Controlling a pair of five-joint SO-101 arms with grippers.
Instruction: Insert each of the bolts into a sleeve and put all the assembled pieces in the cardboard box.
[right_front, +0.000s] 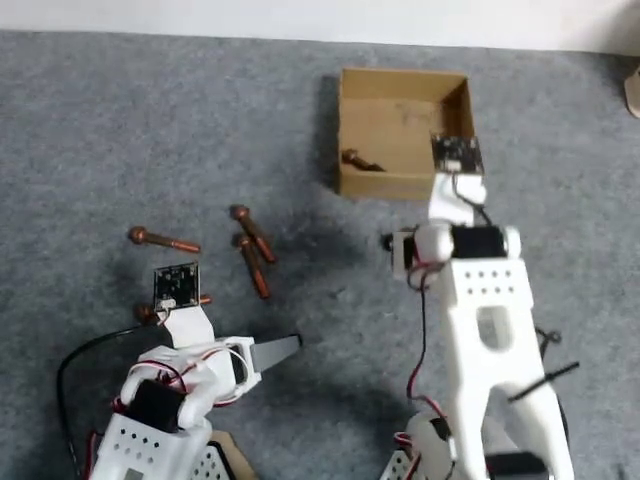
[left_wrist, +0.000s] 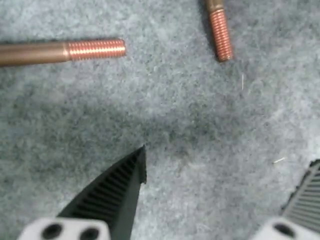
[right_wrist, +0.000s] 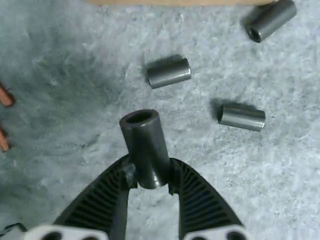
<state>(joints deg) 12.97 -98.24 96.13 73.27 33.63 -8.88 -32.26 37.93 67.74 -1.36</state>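
My right gripper (right_wrist: 148, 172) is shut on a dark sleeve (right_wrist: 144, 142), held upright with its bore facing the camera. Three more sleeves lie on the carpet beyond it (right_wrist: 168, 72), (right_wrist: 242, 116), (right_wrist: 270, 19). My left gripper (left_wrist: 227, 157) stands open just above the carpet, near the threaded ends of two copper bolts (left_wrist: 95, 49), (left_wrist: 220, 35). In the high view, three bolts (right_front: 163, 239), (right_front: 252, 232), (right_front: 253, 265) lie left of centre, and a fourth (right_front: 150, 312) is partly hidden under the left arm (right_front: 180, 380). One bolt piece (right_front: 362, 160) lies in the cardboard box (right_front: 385, 185).
Grey carpet covers the table. The right arm (right_front: 480, 290) stands in front of the box and hides the loose sleeves from above. Two bolt ends (right_wrist: 5, 95) show at the right wrist view's edge. A cardboard edge (right_wrist: 175, 2) lies beyond the sleeves.
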